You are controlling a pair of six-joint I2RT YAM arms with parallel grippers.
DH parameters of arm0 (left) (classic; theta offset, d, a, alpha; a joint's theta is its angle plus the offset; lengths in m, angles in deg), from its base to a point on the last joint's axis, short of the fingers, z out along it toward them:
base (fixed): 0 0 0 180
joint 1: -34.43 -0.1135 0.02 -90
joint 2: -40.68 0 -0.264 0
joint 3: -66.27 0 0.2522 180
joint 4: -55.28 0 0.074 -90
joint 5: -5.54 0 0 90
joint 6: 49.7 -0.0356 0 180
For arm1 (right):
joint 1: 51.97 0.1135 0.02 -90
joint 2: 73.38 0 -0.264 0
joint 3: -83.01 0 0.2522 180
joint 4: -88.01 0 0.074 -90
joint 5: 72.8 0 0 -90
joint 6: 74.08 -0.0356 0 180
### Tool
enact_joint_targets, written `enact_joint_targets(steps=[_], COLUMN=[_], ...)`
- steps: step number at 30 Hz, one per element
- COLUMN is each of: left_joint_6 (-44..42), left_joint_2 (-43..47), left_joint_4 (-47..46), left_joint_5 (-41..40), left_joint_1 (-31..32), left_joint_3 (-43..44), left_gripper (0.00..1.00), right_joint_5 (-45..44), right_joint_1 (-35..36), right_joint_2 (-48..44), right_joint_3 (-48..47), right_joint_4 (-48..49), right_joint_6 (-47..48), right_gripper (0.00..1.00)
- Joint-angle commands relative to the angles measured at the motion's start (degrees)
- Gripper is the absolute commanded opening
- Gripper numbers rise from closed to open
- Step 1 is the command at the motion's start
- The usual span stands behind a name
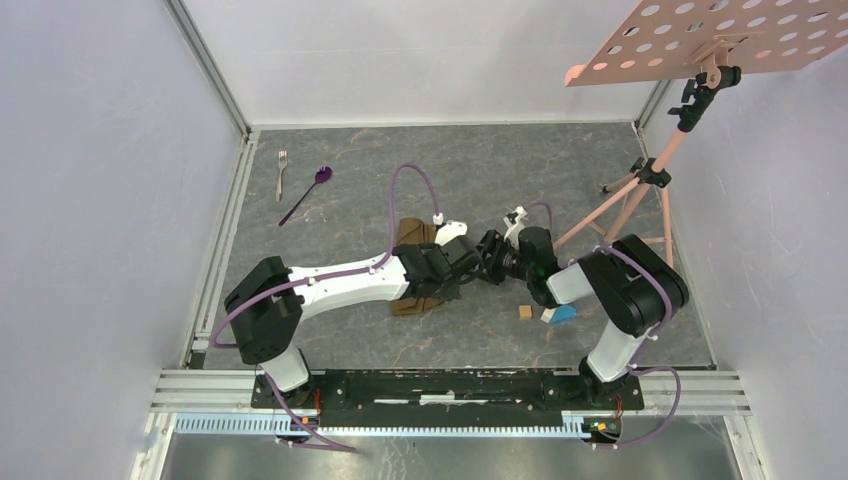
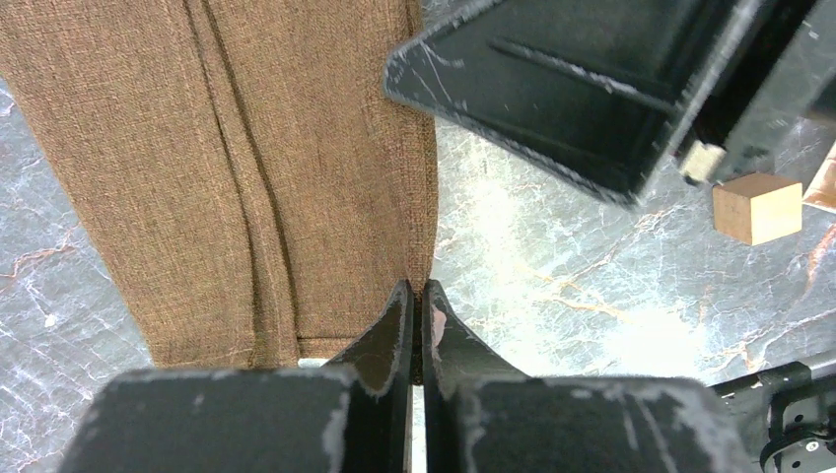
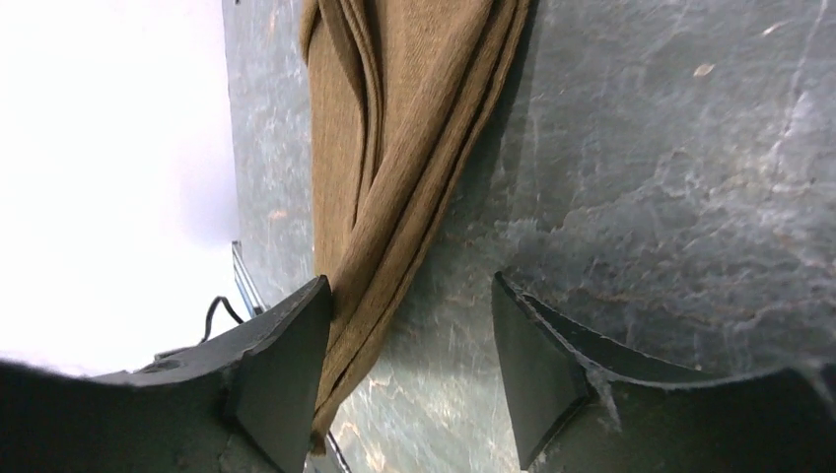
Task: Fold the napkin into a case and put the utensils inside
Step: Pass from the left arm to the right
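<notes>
— The left gripper (image 2: 418,301), has it got hold of anything?
— Its own wrist camera says yes: jaws pressed together on the hem of the napkin (image 2: 246,177). From overhead the two grippers crowd each other and I can't make that out.
— And the right gripper (image 3: 409,286)?
— Spread wide, with bunched cloth lying against one finger (image 3: 286,374) and the other over bare table (image 3: 670,177).
— Where's the napkin, then?
— Mid-table, gathered narrow. From above the left arm hides most of it, and only brown ends show on either side.
— The utensils?
— Only the overhead view has them: fork (image 1: 282,172) and spoon (image 1: 308,192) side by side at the far left, well apart from the cloth. A wooden block (image 1: 525,312) and a blue block (image 1: 563,314) sit near the right arm.
</notes>
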Motion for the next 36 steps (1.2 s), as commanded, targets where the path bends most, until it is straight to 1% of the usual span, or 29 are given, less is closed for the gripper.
enact_joint_targets(steps=[1,6,10,14,16,18,19,21,22,23,24,25,26,27,28,30,32,33,35,36], left_joint_6=[2.24,2.26,2.42,2.33,2.36,2.33,2.37,1.96,1.68,1.35,1.11,1.25,1.28,1.45,1.78,3.01,5.18,6.53,8.13,8.45], left_joint_2=[2.6,2.42,2.31,2.69,2.48,2.2,2.04,1.73,1.93,2.34,3.18,4.22,5.85,7.4,9.48,13.27,15.68,16.18,15.66,14.59], left_joint_4=[-2.17,-2.43,-2.53,-2.49,-2.53,-2.84,-3.02,-3.72,-4.48,-4.98,-4.83,-4.24,-4.33,-4.95,-5.55,-8.05,-12.89,-15.68,-19.89,-21.46], left_joint_5=[0.2,0.39,0.44,0.49,0.65,1.28,1.67,3.91,5.31,7.12,8.18,8.82,10.14,11.65,13.62,18.55,26.7,29.35,33.06,33.74], left_joint_1=[-0.16,-0.2,-0.15,-0.2,-0.19,-0.12,-0.13,-0.16,-0.13,-0.13,-0.31,-0.59,-1.46,-2.63,-4.57,-9.89,-16.97,-19.87,-24.99,-27.01], left_joint_3=[-0.06,-0.28,-0.4,-0.41,-0.32,-0.17,0.06,0.62,0.73,0.8,1.24,1.55,1.4,0.83,0.19,-2.22,-5.76,-7.28,-9.52,-9.85], left_gripper=[0.02,0.02,0.02,0.02,0.02,0.02,0.02,0.03,0.05,0.14,0.29,0.39,0.48,0.53,0.57,0.62,0.62,0.61,0.55,0.5], right_joint_5=[-6.07,-8.73,-8.45,-7.8,-7.64,-7.06,-6.68,-5.17,-4.55,-3.91,-3.17,-2.3,-1.52,-0.78,0.47,2.73,4.27,4.55,4.79,4.69], right_joint_1=[0.02,0.1,0.12,0.16,0.13,0.17,0.17,0.09,0.01,-0.06,-0.33,-0.82,-1.39,-1.84,-2.32,-2.66,-3.07,-3.24,-3.47,-3.48], right_joint_2=[4.09,6.13,8.57,9.8,10.29,11.05,11.41,12.06,12.11,11.9,11.82,11.74,11.67,11.49,11.56,12.04,12.51,12.54,12.46,12.37], right_joint_3=[-1.36,-2.95,-5.25,-6.09,-6.32,-6.41,-6.33,-6.17,-6.14,-6.08,-6.06,-5.91,-5.58,-5.43,-6.3,-10.37,-12.31,-12.95,-14.71,-15.5], right_joint_4=[8.02,9.15,9.93,10.99,11.26,12.92,14.07,16.58,16.92,16.49,15.85,15.44,15.07,14.77,13.09,4.17,0.85,-0.61,-4.36,-5.91], right_joint_6=[-3.21,-2.32,-2.5,-3.09,-3.04,-3.09,-3.25,-2.85,-1.74,-0.22,1.78,2.93,3.79,4.57,5.96,11.65,14.87,16.25,19.34,20.92], right_gripper=[0.64,0.58,0.5,0.49,0.45,0.38,0.3,0.03,0.0,0.0,0.0,0.0,0.0,0.0,0.0,0.0,0.0,0.0,0.0,0.0])
